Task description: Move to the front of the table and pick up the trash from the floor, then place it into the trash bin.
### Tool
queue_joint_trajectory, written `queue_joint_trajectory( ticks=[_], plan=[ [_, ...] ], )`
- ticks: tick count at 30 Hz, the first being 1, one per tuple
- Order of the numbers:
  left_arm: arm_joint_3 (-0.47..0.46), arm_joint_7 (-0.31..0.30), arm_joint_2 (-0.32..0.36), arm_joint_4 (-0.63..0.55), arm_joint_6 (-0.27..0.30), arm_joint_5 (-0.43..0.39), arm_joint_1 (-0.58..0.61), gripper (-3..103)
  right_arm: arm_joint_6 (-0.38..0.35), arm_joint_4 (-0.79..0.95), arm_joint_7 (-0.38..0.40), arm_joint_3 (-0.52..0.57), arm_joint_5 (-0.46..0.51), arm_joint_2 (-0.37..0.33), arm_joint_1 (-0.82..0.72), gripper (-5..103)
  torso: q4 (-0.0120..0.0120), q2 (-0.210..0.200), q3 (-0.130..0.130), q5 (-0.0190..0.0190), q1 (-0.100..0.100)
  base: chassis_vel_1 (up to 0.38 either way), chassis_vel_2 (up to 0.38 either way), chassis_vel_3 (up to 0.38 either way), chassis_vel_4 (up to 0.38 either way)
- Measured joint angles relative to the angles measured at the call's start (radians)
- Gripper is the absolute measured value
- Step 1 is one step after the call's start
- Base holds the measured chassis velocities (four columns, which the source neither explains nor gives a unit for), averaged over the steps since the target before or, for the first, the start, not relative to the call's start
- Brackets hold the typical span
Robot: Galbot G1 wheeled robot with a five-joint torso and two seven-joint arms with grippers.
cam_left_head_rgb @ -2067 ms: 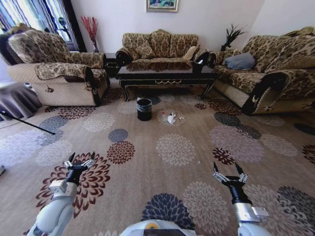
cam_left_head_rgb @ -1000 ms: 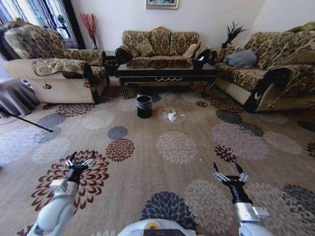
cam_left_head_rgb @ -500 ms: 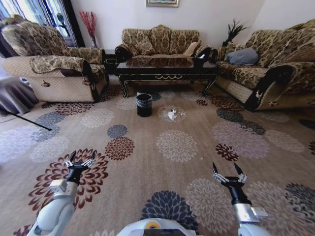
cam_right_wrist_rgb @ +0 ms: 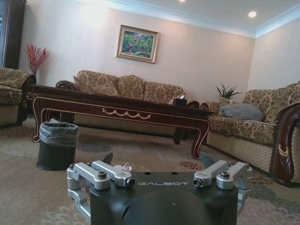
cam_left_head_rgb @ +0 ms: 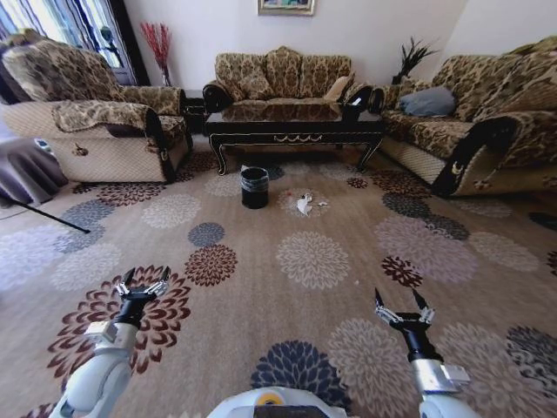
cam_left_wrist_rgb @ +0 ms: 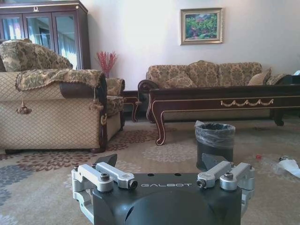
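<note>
The trash [cam_left_head_rgb: 304, 205] is seen lying on the floor [cam_left_head_rgb: 313, 261], on a pale flower medallion just in front of the desk [cam_left_head_rgb: 296, 122] and just beside the trash bin [cam_left_head_rgb: 254, 187], on the bin's right in the head view. A white crumpled sheet is made out there, with small scraps close around it. In the left wrist view the white paper [cam_left_wrist_rgb: 289, 166] is found at the edge of the frame, with a clear bottle-like piece with a red cap [cam_left_wrist_rgb: 265, 161] lying next to it on the carpet.

The trash bin is placed upright on the floor in front of the desk's left leg, and a thin plastic liner is folded over its rim. It is also shown in the left wrist view [cam_left_wrist_rgb: 214, 145] and in the right wrist view [cam_right_wrist_rgb: 57, 145].

The desk is set before a patterned sofa [cam_left_head_rgb: 283, 77]; an armchair [cam_left_head_rgb: 96, 122] is seen on the left and a second sofa [cam_left_head_rgb: 474, 131] on the right, with a grey cushion [cam_left_head_rgb: 428, 101] on it.

The left gripper [cam_left_head_rgb: 142, 285] is held low over the carpet at the near left, well apart from the trash, with its 2 fingers spread apart and nothing between them. The right gripper [cam_left_head_rgb: 403, 306] is held the same way at the near right, fingers apart and empty.
</note>
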Motion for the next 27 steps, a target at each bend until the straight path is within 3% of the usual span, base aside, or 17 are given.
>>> queue_joint_trajectory(
  ticks=[5,11,13,14,17,27],
  plan=[
    [0.009,-0.054,0.000,-0.038,0.059,-0.007,0.008,100,-0.002,-0.001,0.006,-0.001,0.002,-0.002,0.004,100,-0.0001,0.000,-0.005,0.0003,0.000,-0.193,0.200,0.200,-0.187],
    [0.016,-0.068,0.000,-0.041,0.068,-0.006,-0.002,100,-0.004,-0.002,0.009,-0.005,0.002,-0.002,0.008,100,-0.0003,0.000,-0.005,-0.0001,0.000,-0.265,0.273,0.260,-0.281],
    [0.017,-0.062,0.001,-0.029,0.039,-0.002,-0.008,100,-0.005,-0.003,0.009,-0.006,0.002,-0.002,0.010,100,-0.0001,0.000,-0.005,0.0004,0.000,-0.318,0.345,0.318,-0.338],
    [0.014,-0.025,0.000,-0.006,-0.029,0.020,-0.015,100,-0.005,-0.005,0.009,-0.007,0.002,-0.003,0.012,100,0.0000,0.000,-0.005,0.0002,0.000,-0.337,0.379,0.333,-0.357],
    [0.012,0.001,0.000,0.007,-0.062,0.024,-0.017,100,-0.006,-0.008,0.009,-0.009,0.001,-0.004,0.014,100,-0.0003,0.000,-0.004,-0.0003,0.000,-0.343,0.378,0.345,-0.358],
    [0.012,0.060,0.017,0.007,-0.074,0.029,-0.035,100,-0.011,-0.011,0.012,-0.018,-0.001,-0.010,0.023,100,0.0003,0.000,-0.002,0.0007,0.000,-0.376,0.361,0.380,-0.356]
  ],
)
